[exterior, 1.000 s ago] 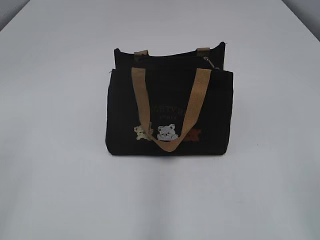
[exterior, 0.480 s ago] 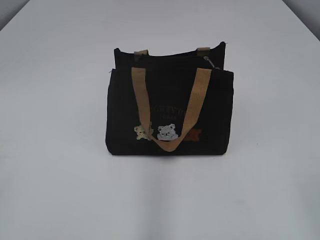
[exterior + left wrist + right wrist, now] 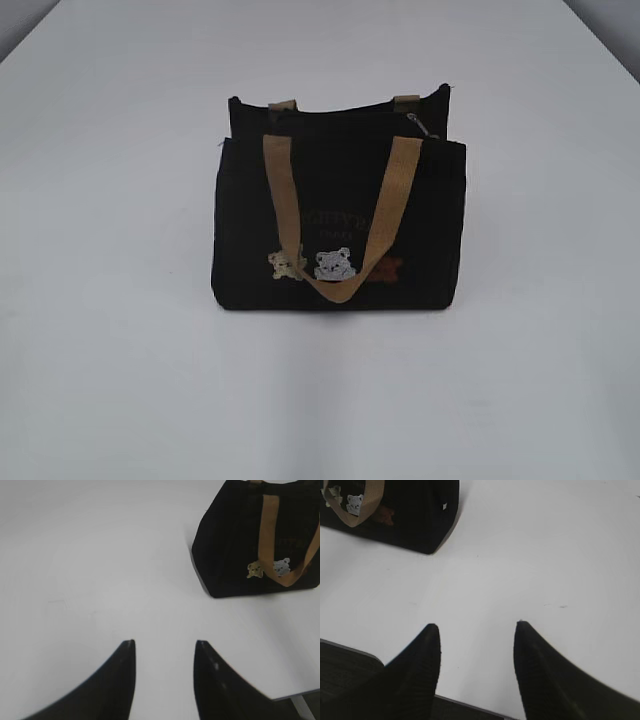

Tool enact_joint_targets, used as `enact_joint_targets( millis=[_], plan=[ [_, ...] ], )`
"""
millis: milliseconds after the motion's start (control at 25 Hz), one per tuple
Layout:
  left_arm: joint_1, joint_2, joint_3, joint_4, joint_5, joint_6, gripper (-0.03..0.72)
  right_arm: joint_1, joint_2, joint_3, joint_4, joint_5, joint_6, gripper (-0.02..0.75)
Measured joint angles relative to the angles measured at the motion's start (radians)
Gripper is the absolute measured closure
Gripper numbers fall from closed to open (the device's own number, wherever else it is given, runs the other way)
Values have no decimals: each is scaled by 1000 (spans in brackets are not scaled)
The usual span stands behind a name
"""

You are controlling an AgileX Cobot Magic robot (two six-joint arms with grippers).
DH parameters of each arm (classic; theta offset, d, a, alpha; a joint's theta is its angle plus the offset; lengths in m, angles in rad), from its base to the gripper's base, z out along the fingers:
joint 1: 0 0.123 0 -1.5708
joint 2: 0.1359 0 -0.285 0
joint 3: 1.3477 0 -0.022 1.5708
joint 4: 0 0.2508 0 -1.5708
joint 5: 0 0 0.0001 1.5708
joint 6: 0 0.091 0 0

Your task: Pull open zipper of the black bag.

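Bag: the small black fabric bag (image 3: 338, 225) with tan webbing handles stands upright at the centre of the exterior view, its bear-patch front facing the camera.
Long axis: runs left to right across the frame.
Zipper: the thin black zipper (image 3: 345, 112) follows the top edge; its small silver pull (image 3: 421, 124) seems to sit at the upper right end, though it is tiny.
Room: bare white bench (image 3: 110, 330) lies open on every side of the bag.
Left gripper (image 3: 165, 652): black fingers parted, holding nothing, low in its wrist view, bag at upper right, well apart.
Right gripper (image 3: 477, 632): fingers parted, empty, bag at upper left, near the bench's front edge.
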Motion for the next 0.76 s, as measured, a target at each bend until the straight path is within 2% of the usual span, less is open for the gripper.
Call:
enact_joint_targets(
  millis=[120,360,760],
  plan=[
    [34,0,2,-1,0,0,402,0,0,0,0,-1,0,359],
    [232,0,2,-1,0,0,432,-49,0,0,2,-1,1,359],
    [244,0,2,-2,0,0,449,-66,0,0,2,-1,1,359]
  ],
)
